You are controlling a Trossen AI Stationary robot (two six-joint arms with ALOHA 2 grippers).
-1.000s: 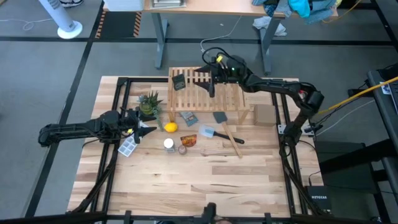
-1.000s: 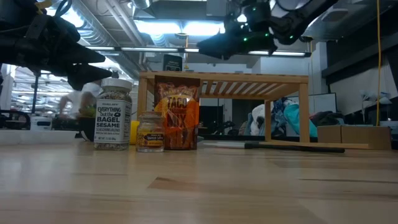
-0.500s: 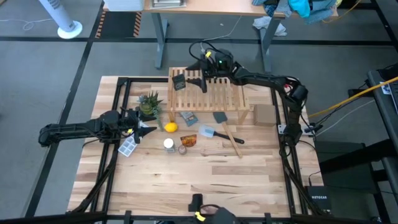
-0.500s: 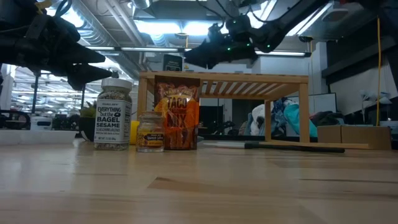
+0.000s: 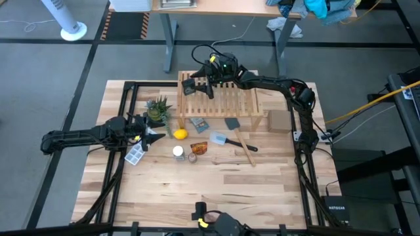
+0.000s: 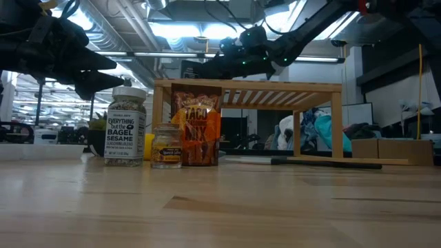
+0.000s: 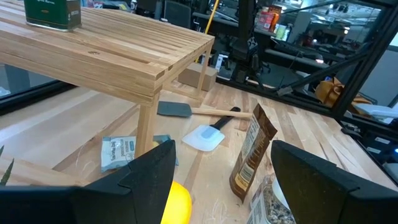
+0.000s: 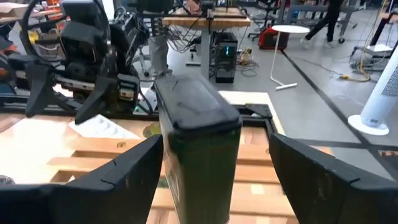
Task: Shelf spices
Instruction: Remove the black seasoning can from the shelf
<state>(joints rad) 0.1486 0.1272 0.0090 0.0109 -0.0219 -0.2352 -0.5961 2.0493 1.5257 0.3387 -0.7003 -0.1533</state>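
Having swung left across the slatted light wooden shelf [image 5: 220, 98], the right gripper [image 5: 200, 84] now straddles the small black square tin [image 5: 189, 86], open, likely adjusting its placement.

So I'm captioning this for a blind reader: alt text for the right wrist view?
A dark square tin stands upright on the slatted wooden shelf, between the right gripper's open jaws, which do not touch it. Beyond lie the tabletop and a workshop floor.
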